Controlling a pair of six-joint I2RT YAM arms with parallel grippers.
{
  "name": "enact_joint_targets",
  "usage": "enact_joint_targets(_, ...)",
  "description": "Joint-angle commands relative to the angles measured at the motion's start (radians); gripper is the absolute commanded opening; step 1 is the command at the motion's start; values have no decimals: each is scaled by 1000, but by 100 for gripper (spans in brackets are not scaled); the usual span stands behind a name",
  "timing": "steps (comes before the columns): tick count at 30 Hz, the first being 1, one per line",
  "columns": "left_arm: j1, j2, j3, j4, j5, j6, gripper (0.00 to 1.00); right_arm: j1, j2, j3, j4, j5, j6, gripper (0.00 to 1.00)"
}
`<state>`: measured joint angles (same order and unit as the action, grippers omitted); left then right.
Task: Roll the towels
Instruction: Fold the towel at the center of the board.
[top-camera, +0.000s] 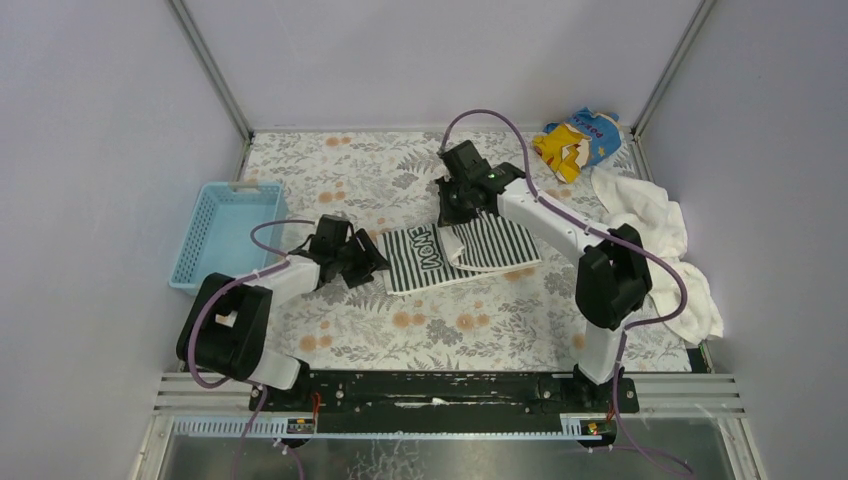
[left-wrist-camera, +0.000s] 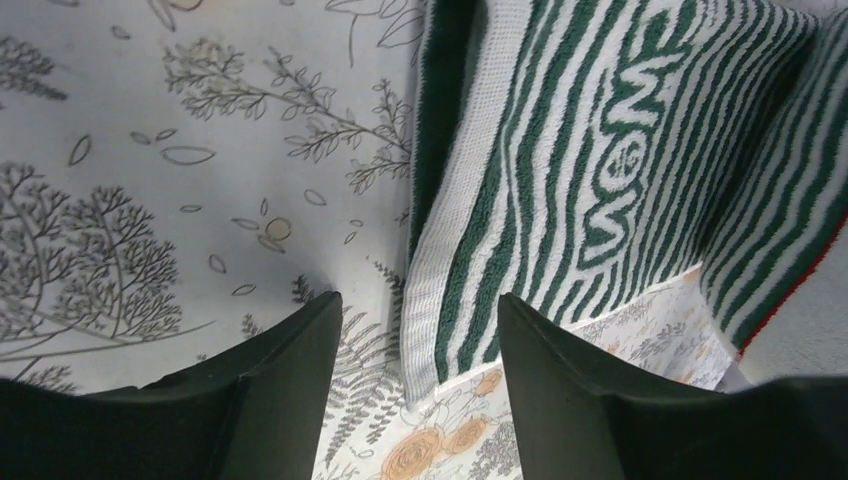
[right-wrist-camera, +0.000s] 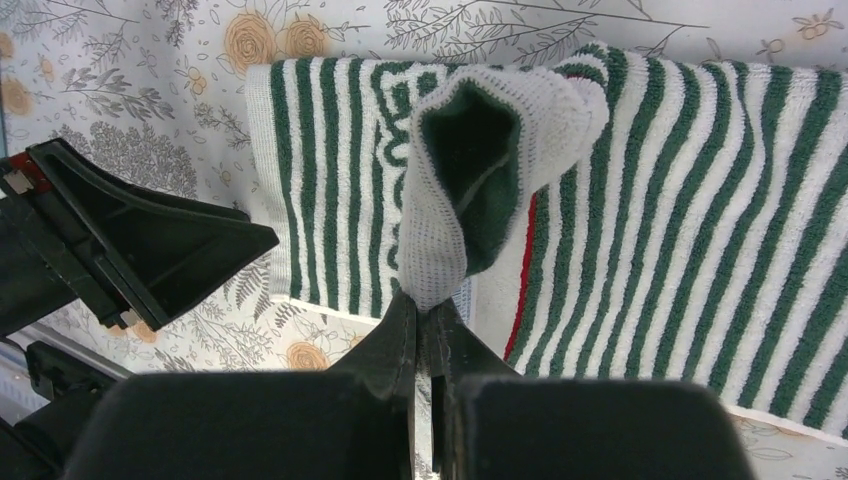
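Note:
The striped towel (top-camera: 455, 255) lies partly folded on the flowered table, dark stripes on white with woven lettering. My right gripper (right-wrist-camera: 428, 305) is shut on a bunched white-edged corner of the striped towel (right-wrist-camera: 700, 200) and holds that corner up over the rest of the cloth. My left gripper (left-wrist-camera: 420, 310) is open low at the towel's left end. Its fingers (left-wrist-camera: 290, 370) straddle the near corner of the striped towel (left-wrist-camera: 560, 160) without pinching it. In the top view the left gripper (top-camera: 372, 262) sits at the towel's left edge and the right gripper (top-camera: 462, 205) at its far edge. The large white towel (top-camera: 660, 240) lies crumpled at the right wall.
A light blue basket (top-camera: 225, 232) stands at the left wall. A yellow-and-blue printed cloth (top-camera: 578, 140) lies in the far right corner. Grey walls close the table on three sides. The right arm passes along the white towel's left side.

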<state>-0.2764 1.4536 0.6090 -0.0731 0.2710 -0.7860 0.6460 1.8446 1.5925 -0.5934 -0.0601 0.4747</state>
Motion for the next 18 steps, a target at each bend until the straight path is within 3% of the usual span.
enact_joint_targets(1,-22,29,-24,74,-11,-12,57,39,35,53,-4,36,37,1)
enact_joint_targets(9,-25,33,-46,78,-15,-6,35,92,90,76,55,66,91,1)
enact_joint_targets(18,-35,45,-54,81,-31,-4,18,132,117,112,66,81,108,3)
